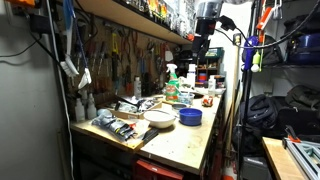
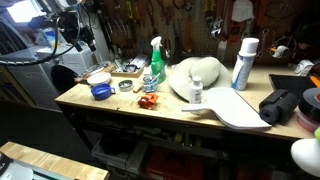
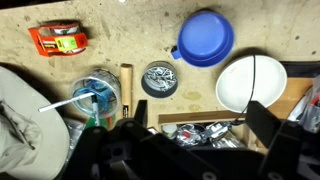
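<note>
In an exterior view: gripper [image 1: 204, 45] hangs high above the table [image 1: 190, 145]. In an exterior view: blue bowl [image 2: 100, 91] stands near the table's end. Wrist view: gripper [image 3: 195, 150] spread wide, empty; blue bowl [image 3: 205, 38] just beside white bowl [image 3: 250, 82].

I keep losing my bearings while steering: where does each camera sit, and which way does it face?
In an exterior view: off one end of the workbench, looking along it; arm over the far part.
In an exterior view: before its long side, facing the tool wall; arm at upper left.
Wrist view: straight down on the bench; open gripper along bottom edge.
All three share the blue bowl.
</note>
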Available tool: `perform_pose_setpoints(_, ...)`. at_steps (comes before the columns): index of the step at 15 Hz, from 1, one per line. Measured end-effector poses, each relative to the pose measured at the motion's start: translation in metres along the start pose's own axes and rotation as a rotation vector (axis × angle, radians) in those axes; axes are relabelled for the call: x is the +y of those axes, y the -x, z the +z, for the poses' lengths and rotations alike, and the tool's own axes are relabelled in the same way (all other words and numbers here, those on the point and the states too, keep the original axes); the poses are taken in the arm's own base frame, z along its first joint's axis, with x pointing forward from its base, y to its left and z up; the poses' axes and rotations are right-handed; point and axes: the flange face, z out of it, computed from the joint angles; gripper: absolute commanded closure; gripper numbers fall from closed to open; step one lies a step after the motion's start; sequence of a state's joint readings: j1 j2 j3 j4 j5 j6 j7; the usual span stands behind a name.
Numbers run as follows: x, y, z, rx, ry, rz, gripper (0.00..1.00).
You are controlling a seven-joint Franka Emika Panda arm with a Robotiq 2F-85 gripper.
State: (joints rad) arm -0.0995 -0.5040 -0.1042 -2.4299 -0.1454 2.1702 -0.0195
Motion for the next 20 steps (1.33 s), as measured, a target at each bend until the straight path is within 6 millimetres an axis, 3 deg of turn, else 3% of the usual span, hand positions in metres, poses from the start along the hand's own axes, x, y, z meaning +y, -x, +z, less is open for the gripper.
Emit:
perform_pose_setpoints(4, 0.006, -0.013, 0.026, -0.052, 0.014, 0.113, 0.0)
perform_pose_setpoints(11, 0.008, -0.018, 0.026, -0.051, 0.019, 0.13, 0.0)
perform_pose_setpoints(13, 0.019, -0.022, 0.032, -0.033, 0.037, 0.174, 0.0)
perform_pose_setpoints(20, 0.079, -0.026, 0.109, -0.069, 0.081, 0.291, 0.0)
